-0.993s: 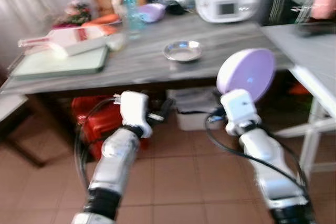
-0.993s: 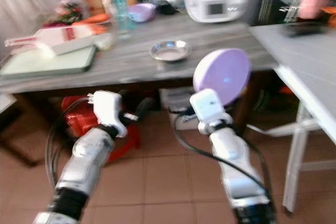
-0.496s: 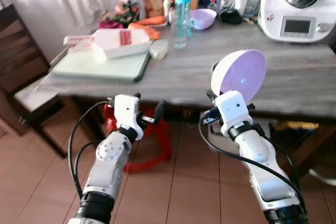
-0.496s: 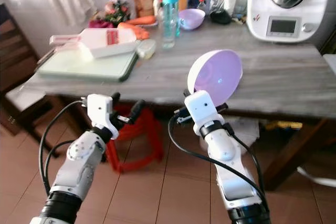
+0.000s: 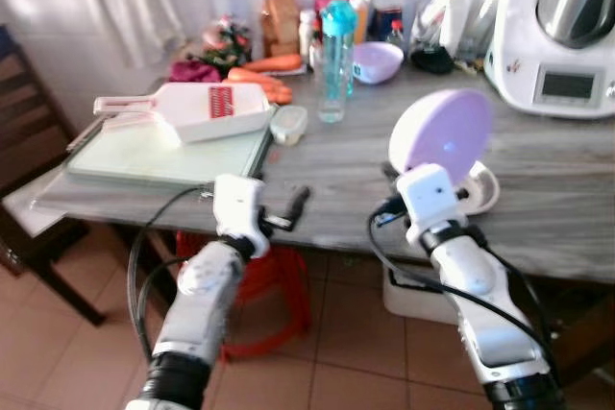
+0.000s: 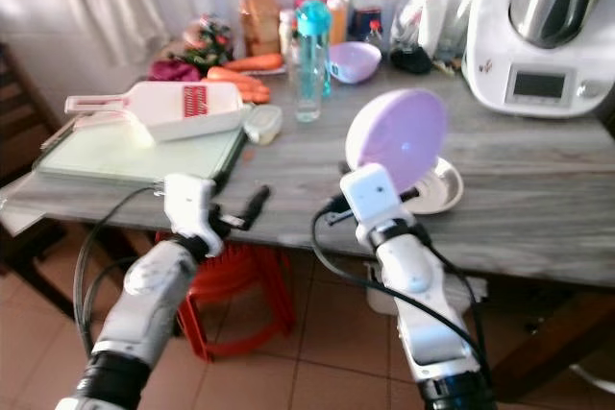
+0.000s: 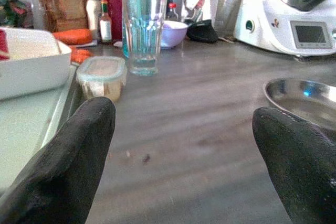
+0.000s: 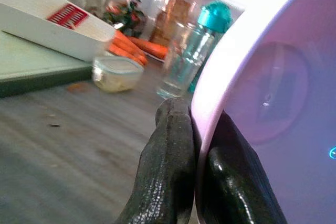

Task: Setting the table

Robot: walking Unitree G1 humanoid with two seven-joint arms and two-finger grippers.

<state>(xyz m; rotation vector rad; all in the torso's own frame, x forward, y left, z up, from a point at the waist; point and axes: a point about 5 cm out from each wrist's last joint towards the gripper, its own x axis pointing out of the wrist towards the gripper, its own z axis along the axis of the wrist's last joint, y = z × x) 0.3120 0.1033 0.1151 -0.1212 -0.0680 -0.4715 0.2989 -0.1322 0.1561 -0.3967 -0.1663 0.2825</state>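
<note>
My right gripper (image 8: 195, 115) is shut on the rim of a lilac bowl (image 5: 447, 136), which stands on edge above the front of the grey table (image 5: 351, 165). Its hollow side faces me in the right wrist view, lilac bowl (image 8: 273, 93). A small steel dish (image 6: 439, 187) lies on the table just behind the bowl and shows at the side as the steel dish (image 7: 304, 98). My left gripper (image 7: 184, 116) is open and holds nothing, level with the table's front edge, left gripper (image 5: 285, 213).
On the table's left lie a pale green cutting board (image 5: 163, 151) and a white slicer (image 5: 192, 108). A lidded tub (image 5: 288, 125), a glass with a blue-capped bottle (image 5: 336, 45), carrots, jars, a second lilac bowl (image 5: 377, 61) and a white kitchen machine (image 5: 567, 36) stand behind. A red stool (image 5: 279, 276) sits underneath.
The whole view has shifted and come closer to the table. Both arms now reach its front edge, and the right gripper keeps its hold on the lilac bowl.
</note>
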